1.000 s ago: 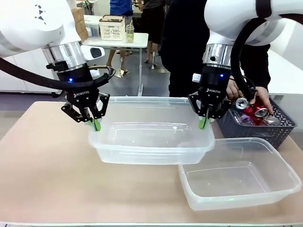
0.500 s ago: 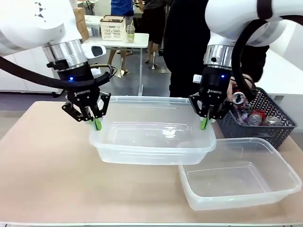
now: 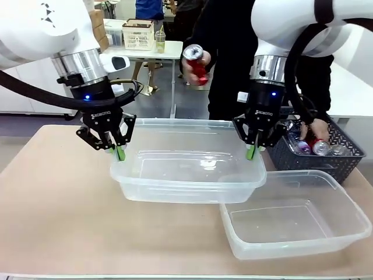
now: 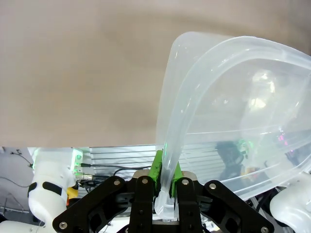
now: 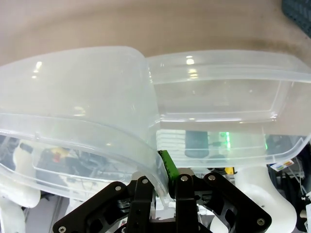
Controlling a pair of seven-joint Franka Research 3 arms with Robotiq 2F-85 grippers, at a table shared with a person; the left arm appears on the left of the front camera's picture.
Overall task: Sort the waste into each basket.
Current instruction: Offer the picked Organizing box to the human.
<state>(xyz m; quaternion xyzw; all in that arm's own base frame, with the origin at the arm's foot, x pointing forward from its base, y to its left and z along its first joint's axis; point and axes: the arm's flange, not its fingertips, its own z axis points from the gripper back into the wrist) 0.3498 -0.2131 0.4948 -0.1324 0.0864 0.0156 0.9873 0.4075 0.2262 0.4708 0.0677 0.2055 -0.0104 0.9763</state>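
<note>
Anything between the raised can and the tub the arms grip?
Nothing visible. The can is held in the air above the far side of the tub, which is open-topped and empty; left pincer and right pincer clamp only its end rims.

The worktop is a pale tan, matt surface with a rounded corner at its far left; its left half is bare. Three containers sit over its right half. The far tub, clear and rectangular, lies across the middle, its short rims pinched by the left tool and the right tool; whether its base rests on the worktop or hangs just above it cannot be told. The near tub, also clear, stands flat at the near right, its far left corner tucked under the far tub's near right corner. Behind it, at the far right edge, stands a dark lattice basket, just beside both tubs
</note>
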